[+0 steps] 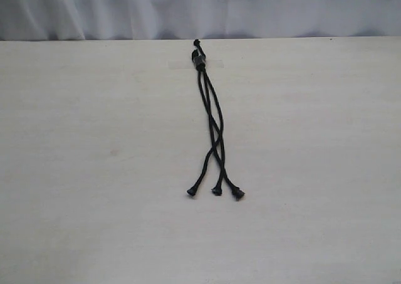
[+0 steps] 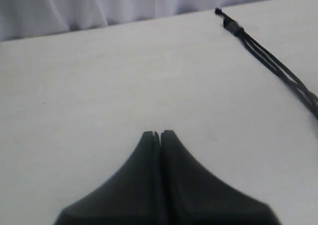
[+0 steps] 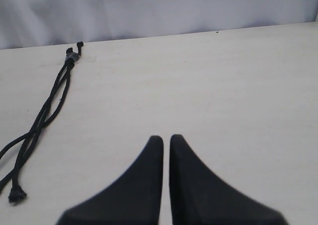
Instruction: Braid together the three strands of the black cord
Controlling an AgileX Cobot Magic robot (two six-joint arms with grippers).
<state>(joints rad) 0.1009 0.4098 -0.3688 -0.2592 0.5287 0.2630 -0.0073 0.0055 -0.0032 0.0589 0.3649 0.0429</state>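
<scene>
Left gripper (image 2: 160, 133) and right gripper (image 3: 166, 138) hover closed, empty, near the black cord (image 1: 215, 135)

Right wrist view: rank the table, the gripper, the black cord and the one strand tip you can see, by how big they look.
1. table
2. right gripper, which looks large only because it sits nearest the camera
3. black cord
4. strand tip

Matt fibrous rope: black cord (image 1: 217, 138). Bench (image 1: 94, 171): pale, matt, faint wood-like grain. Far backdrop (image 1: 94, 8): white cloth. Left pincer (image 2: 160, 134), right pincer (image 3: 166, 139): smooth matt black plastic.
</scene>
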